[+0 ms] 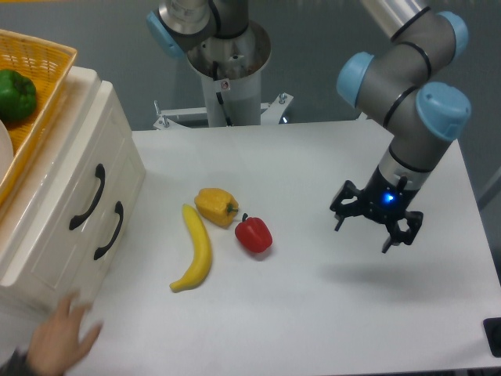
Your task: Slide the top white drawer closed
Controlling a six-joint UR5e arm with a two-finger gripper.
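Observation:
The cream-white cabinet point(47, 258) stands at the table's left edge. The top white drawer point(109, 157) carries a black arched handle point(88, 196) and sits flush with the cabinet front, level with the lower drawer front point(129, 192). My gripper point(368, 233) hangs well above the table on the right side, far from the cabinet. It is open and holds nothing.
A yellow wicker basket point(47, 70) with a green pepper point(16, 94) rests on top of the cabinet. A banana point(196, 251), a yellow pepper point(215, 205) and a red pepper point(254, 234) lie mid-table. A person's hand point(55, 337) reaches in at the bottom left, by the cabinet's base.

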